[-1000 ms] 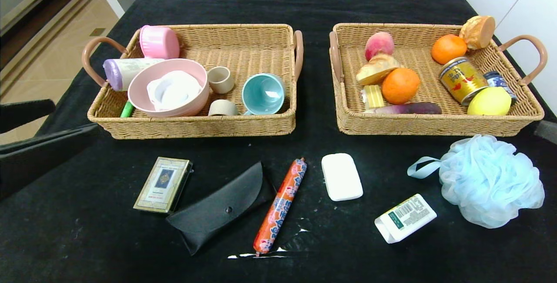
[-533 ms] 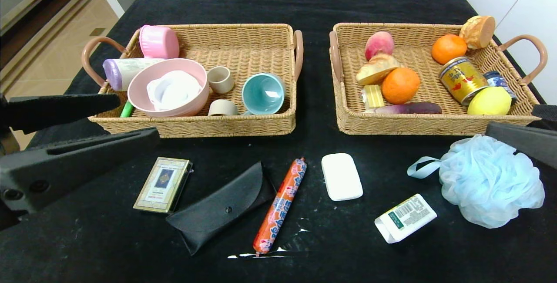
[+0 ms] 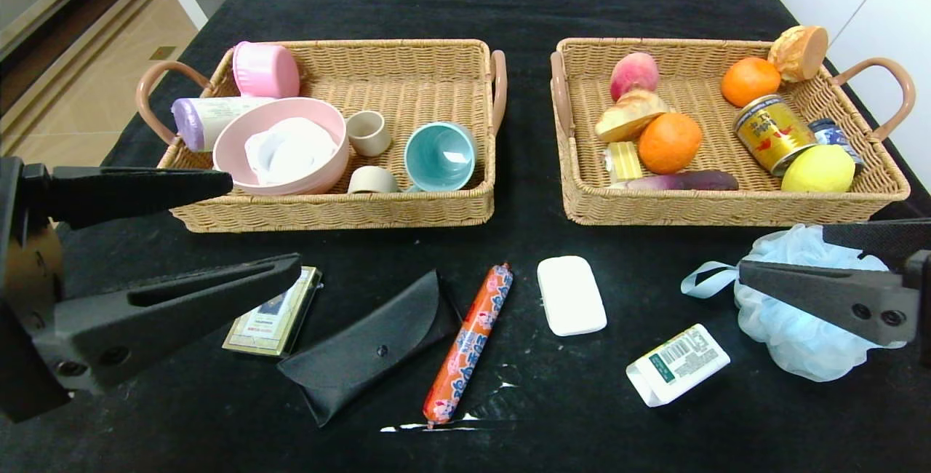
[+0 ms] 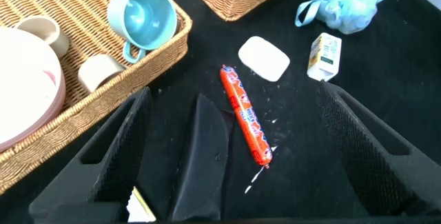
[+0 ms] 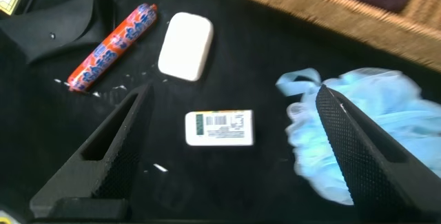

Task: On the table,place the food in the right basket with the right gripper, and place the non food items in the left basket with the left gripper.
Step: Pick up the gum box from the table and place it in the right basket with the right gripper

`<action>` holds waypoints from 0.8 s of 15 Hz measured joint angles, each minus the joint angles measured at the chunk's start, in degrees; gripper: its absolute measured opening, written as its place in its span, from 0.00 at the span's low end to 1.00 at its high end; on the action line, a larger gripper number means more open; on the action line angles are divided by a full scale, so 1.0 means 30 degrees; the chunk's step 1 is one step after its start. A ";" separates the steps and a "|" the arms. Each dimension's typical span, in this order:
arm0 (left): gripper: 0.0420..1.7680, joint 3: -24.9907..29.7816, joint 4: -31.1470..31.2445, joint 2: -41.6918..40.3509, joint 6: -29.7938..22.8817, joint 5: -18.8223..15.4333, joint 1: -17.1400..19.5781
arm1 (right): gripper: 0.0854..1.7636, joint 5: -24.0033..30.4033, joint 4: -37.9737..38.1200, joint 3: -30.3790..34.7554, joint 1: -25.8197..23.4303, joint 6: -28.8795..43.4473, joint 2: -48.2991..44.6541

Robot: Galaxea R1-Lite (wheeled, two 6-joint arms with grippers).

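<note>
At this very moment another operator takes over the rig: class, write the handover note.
Left gripper: open, empty, above the card box. Right gripper: open, empty, over the bath pouf.
On the table: card box, pouch, sausage, soap, carton, pouf.
Done: nothing sorted.
Left: sausage and carton to the right basket; the rest to the left basket.

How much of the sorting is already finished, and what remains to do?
Nothing is sorted yet. The sausage, carton, soap, pouch, card box and pouf all lie on the table. Both end effectors are open and empty: the left end effector hangs above the card box, the right end effector over the pouf. All six placements remain.
</note>
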 joint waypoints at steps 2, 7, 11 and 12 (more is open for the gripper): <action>0.97 0.0016 -0.0024 0.0028 0.0008 -0.0012 0.0000 | 0.96 -0.1182 0.0642 -0.0691 0.1032 0.1528 0.0918; 0.97 0.0085 -0.0126 0.0000 0.0016 -0.0028 0.0000 | 0.96 -0.3113 0.5043 -0.2727 0.2970 0.5421 0.2617; 0.97 0.0146 -0.0154 0.0000 0.0016 -0.0045 0.0000 | 0.96 -0.4141 0.7973 -0.3722 0.3759 0.8814 0.3665; 0.97 0.0158 -0.0175 0.0008 0.0016 -0.0057 0.0000 | 0.96 -0.4177 0.8960 -0.3787 0.3933 0.9578 0.3848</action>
